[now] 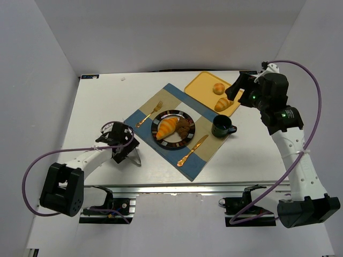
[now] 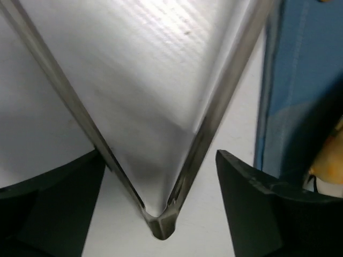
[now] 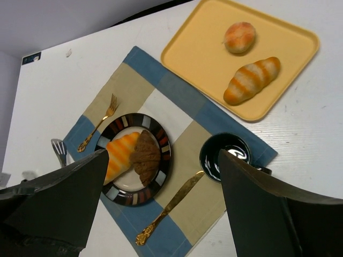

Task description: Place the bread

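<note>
The striped oblong bread roll (image 3: 252, 80), lying on the yellow plastic tray (image 3: 198, 53) beside a round bun (image 3: 239, 37), looks light, soft and crushable, so the right end effector (image 3: 163, 154), fingers spread wide near the tray, should pinch its middle gently.

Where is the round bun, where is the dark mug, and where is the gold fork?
round bun (image 3: 239, 37): right wrist view, middle of its top.
dark mug (image 3: 225, 157): right wrist view, inside of the cup.
gold fork (image 3: 98, 126): right wrist view, on its handle.
</note>
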